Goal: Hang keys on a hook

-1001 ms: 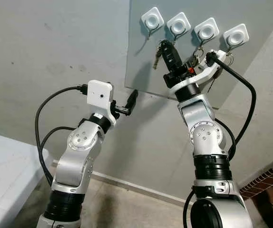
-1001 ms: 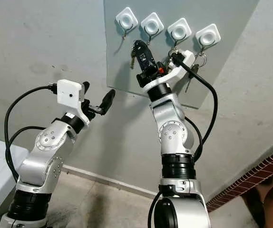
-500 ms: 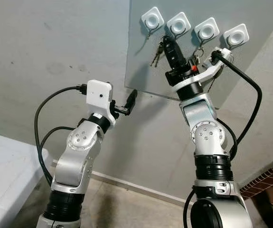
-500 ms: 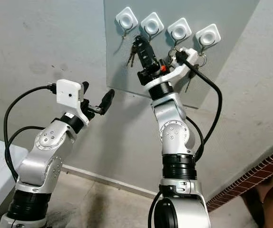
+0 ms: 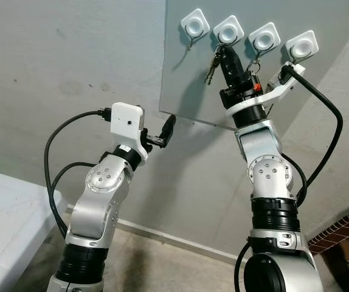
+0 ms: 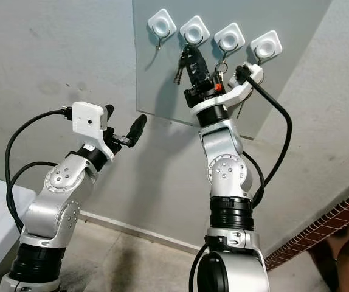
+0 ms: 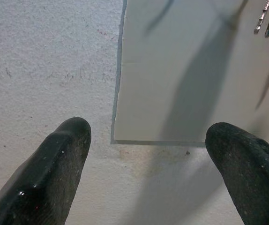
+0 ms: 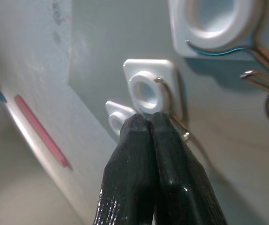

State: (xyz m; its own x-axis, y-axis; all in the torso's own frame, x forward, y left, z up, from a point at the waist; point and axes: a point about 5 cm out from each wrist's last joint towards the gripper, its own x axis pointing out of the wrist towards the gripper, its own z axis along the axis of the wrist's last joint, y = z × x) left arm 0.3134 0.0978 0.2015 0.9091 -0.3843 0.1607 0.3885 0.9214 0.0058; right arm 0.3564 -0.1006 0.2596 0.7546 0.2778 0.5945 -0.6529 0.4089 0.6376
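Four white hooks sit in a row on a grey panel [image 5: 186, 91] on the wall. My right gripper [image 5: 224, 52] is raised just under the second hook [image 5: 228, 29] from the left, shut on a bunch of keys [image 5: 211, 66] that dangles to its left. In the right wrist view the shut fingers [image 8: 146, 136] point at a white hook [image 8: 148, 91] with its metal prong close behind them. My left gripper [image 5: 169, 128] is open near the panel's lower left corner, holding nothing. Its fingers [image 7: 55, 164] spread wide in the left wrist view.
Other keys [image 5: 255, 64] hang under the third hook [image 5: 264, 38]; the fourth hook [image 5: 301, 44] lies beside my right wrist camera. A white surface [image 5: 4, 213] stands at lower left. A brown patterned object [image 5: 345, 231] leans at lower right.
My right gripper has risen and moved right with the keys, from below the first two hooks to just under the second hook. The left arm has not moved.
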